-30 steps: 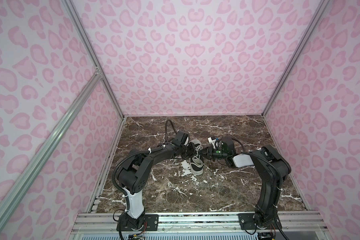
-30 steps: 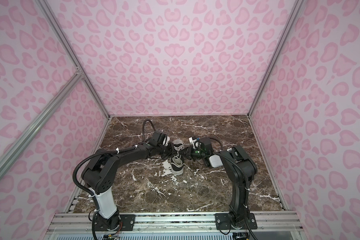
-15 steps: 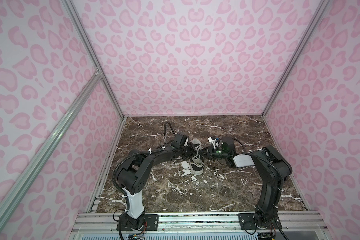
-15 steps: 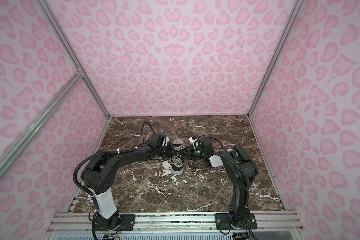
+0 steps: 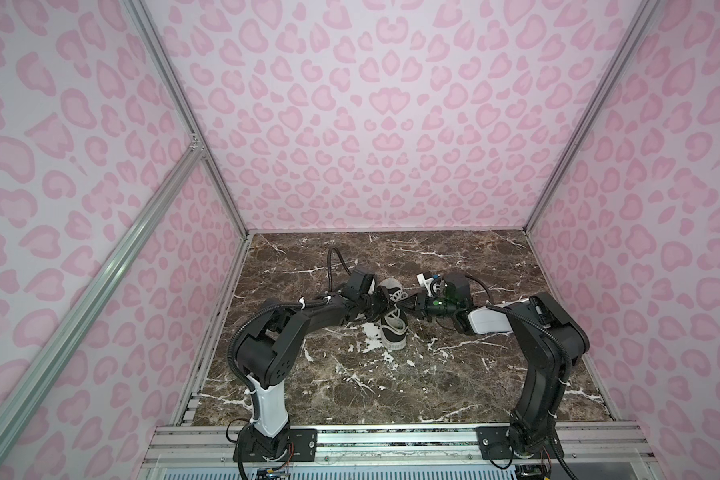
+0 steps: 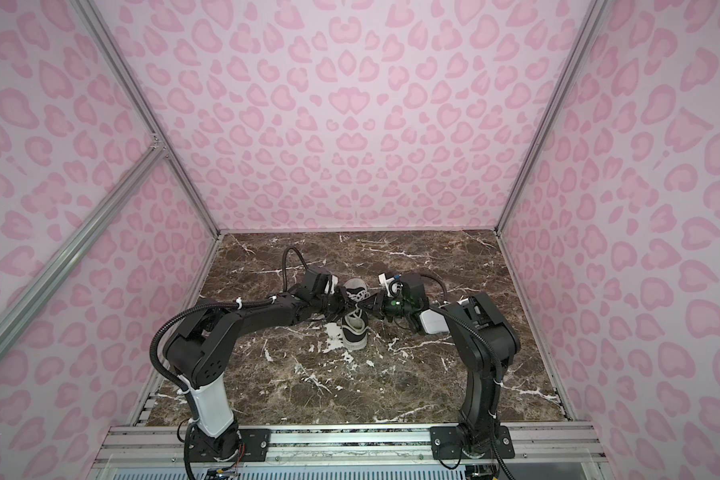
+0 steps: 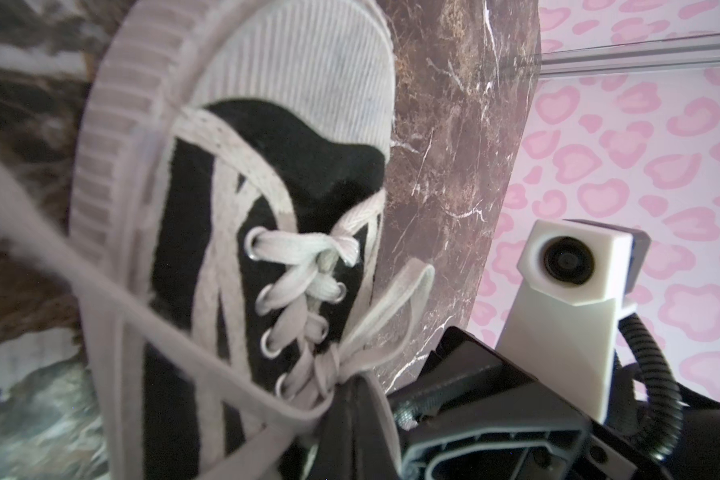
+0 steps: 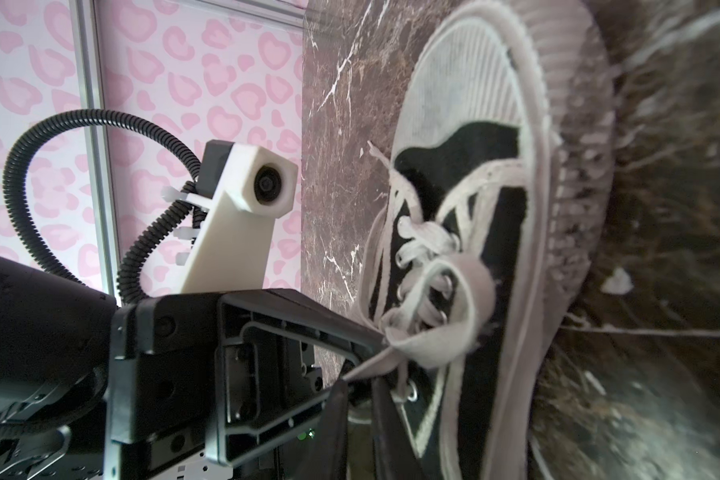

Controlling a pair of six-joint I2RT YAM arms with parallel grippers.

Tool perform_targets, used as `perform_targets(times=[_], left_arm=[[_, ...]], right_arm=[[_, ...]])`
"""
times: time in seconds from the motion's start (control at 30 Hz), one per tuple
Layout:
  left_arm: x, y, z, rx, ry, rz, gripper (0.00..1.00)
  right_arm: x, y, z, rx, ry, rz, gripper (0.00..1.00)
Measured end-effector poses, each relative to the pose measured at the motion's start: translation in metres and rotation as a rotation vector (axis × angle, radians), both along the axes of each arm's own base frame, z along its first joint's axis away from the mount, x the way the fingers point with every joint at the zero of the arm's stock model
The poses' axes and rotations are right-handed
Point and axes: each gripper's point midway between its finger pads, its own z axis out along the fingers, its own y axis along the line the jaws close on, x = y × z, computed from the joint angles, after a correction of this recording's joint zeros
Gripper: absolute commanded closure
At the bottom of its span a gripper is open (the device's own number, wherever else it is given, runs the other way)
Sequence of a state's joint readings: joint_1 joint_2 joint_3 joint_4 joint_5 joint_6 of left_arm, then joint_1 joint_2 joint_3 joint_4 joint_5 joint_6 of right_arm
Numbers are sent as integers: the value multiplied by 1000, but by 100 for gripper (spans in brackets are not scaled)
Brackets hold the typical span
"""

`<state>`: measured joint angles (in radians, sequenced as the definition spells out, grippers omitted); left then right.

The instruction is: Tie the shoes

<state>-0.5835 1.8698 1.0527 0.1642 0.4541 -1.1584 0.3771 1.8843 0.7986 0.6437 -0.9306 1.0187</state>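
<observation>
The shoe (image 5: 395,326) (image 6: 355,328), a black canvas sneaker with white toe cap and sole, lies mid-table with its toe toward the far edge. Both grippers meet over its off-white laces (image 7: 308,266). My left gripper (image 5: 378,306) (image 7: 352,388) is shut, and a lace loop (image 8: 441,336) is pinched at its tip. From the opposite side, my right gripper (image 5: 411,304) (image 8: 360,384) has its jaws almost together on a lace strand (image 8: 366,363) that runs into their tips. A small loose loop (image 7: 395,299) stands out beside the eyelets.
The brown marble tabletop (image 5: 391,382) is boxed in by pink patterned walls on three sides. An aluminium rail (image 5: 371,436) carrying both arm bases runs along the near edge. White flecks (image 5: 371,332) lie beside the shoe.
</observation>
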Motion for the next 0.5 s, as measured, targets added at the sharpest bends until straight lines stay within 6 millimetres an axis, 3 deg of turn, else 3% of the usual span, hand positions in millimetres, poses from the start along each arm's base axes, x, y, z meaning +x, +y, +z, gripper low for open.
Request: perform_targets(times=[0.5], left_arm=[[-1,-3,1,-28,0,-2,97]], right_arm=[[-2,-10,-12,-52,25,-8,84]])
